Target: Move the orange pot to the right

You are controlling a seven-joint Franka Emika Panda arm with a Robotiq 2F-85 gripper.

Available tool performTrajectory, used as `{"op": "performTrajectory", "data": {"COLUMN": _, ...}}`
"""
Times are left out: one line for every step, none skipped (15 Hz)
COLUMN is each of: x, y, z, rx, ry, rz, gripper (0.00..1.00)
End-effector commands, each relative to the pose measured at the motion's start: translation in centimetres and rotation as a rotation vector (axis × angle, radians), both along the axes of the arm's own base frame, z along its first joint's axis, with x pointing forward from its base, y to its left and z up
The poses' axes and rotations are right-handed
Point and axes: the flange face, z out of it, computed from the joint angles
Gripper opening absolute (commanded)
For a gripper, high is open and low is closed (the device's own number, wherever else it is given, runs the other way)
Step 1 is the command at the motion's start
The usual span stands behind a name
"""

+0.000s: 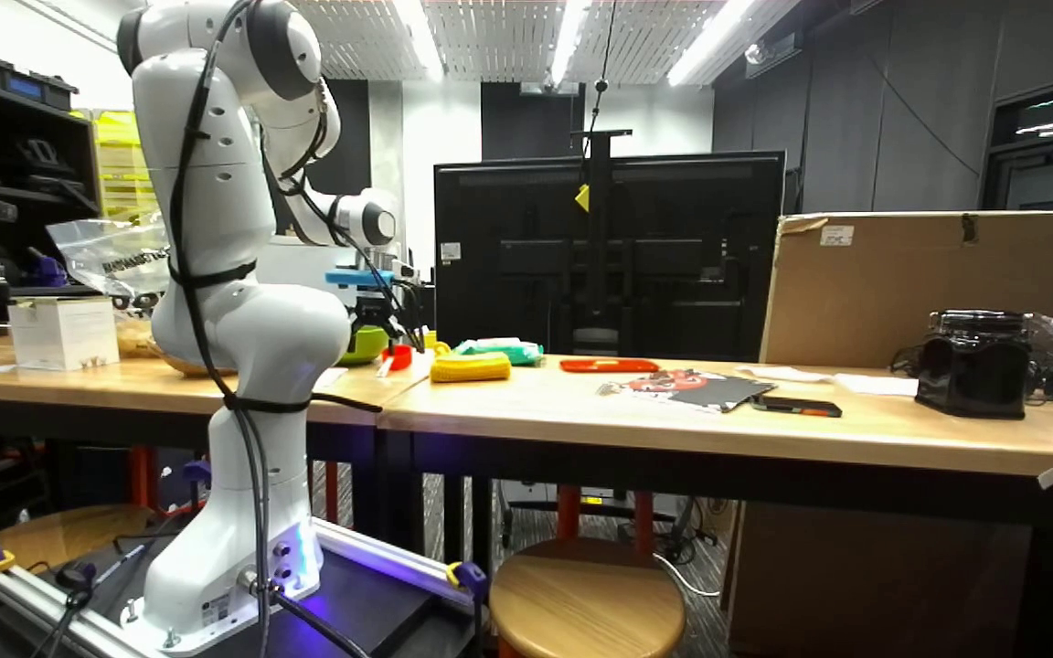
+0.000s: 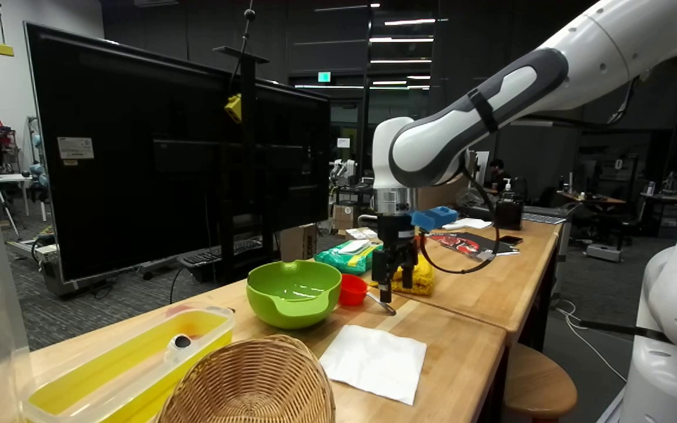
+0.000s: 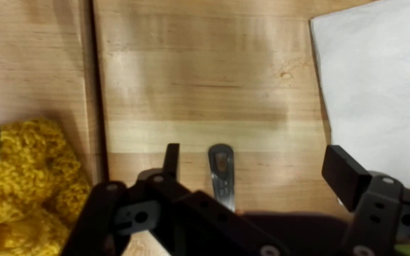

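Note:
The orange pot is a small red-orange cup with a grey metal handle. Its cup [image 2: 351, 290] stands on the table beside the green bowl in an exterior view, and it also shows in an exterior view [image 1: 398, 356]. The handle [image 3: 221, 174] points toward the table's front side; in the wrist view it lies between my fingers, closer to the left one. The cup itself is hidden behind the gripper there. My gripper [image 3: 256, 163] is open and empty, pointing down above the handle. In an exterior view the gripper [image 2: 396, 288] hangs just beside the cup, apparently not touching it.
A green bowl [image 2: 294, 294] stands close beside the cup. A yellow cloth [image 2: 418, 279] and a green wipes pack [image 2: 344, 258] lie on the other side. A white napkin [image 2: 374, 361], wicker basket [image 2: 256, 382] and yellow-lined tub [image 2: 127, 364] are nearer that camera. A large screen [image 1: 508, 256] stands behind.

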Motion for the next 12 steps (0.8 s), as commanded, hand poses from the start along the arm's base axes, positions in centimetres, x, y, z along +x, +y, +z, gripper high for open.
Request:
{"op": "performTrajectory", "data": {"x": 0.5, "y": -0.7, "z": -0.3, "rx": -0.046, "ry": 0.011, "rz": 0.037, "gripper": 1.0}}
{"op": "performTrajectory", "data": {"x": 0.8, "y": -0.8, "z": -0.3, "rx": -0.049, "ry": 0.007, "rz": 0.043, "gripper": 1.0}}
{"op": "performTrajectory", "data": {"x": 1.0, "y": -0.8, "z": -0.4, "rx": -0.052, "ry": 0.0, "rz": 0.043, "gripper": 1.0}}
{"op": "performTrajectory", "data": {"x": 1.3, "y": -0.8, "z": -0.3, "rx": -0.062, "ry": -0.014, "rz": 0.031, "gripper": 1.0}}
{"op": "performTrajectory", "data": {"x": 1.5, "y": -0.6, "z": -0.3, "rx": -0.058, "ry": -0.025, "rz": 0.03, "gripper": 1.0}}
{"op": "performTrajectory", "data": {"x": 1.7, "y": -0.4, "z": -0.3, "rx": -0.054, "ry": -0.036, "rz": 0.029, "gripper": 1.0}}
{"op": "performTrajectory", "data": {"x": 1.8, "y": -0.2, "z": -0.3, "rx": -0.048, "ry": -0.045, "rz": 0.024, "gripper": 1.0}}
{"op": "performTrajectory", "data": {"x": 2.0, "y": -0.1, "z": -0.4, "rx": -0.04, "ry": -0.055, "rz": 0.019, "gripper": 1.0}}
{"op": "performTrajectory", "data": {"x": 2.1, "y": 0.0, "z": -0.5, "rx": -0.037, "ry": -0.062, "rz": 0.02, "gripper": 1.0}}
{"op": "performTrajectory", "data": {"x": 2.2, "y": 0.2, "z": -0.6, "rx": -0.033, "ry": -0.067, "rz": 0.021, "gripper": 1.0}}
{"op": "performTrajectory", "data": {"x": 2.3, "y": 0.3, "z": -0.8, "rx": -0.032, "ry": -0.071, "rz": 0.023, "gripper": 1.0}}
{"op": "performTrajectory", "data": {"x": 2.4, "y": 0.4, "z": -0.9, "rx": -0.029, "ry": -0.072, "rz": 0.025, "gripper": 1.0}}
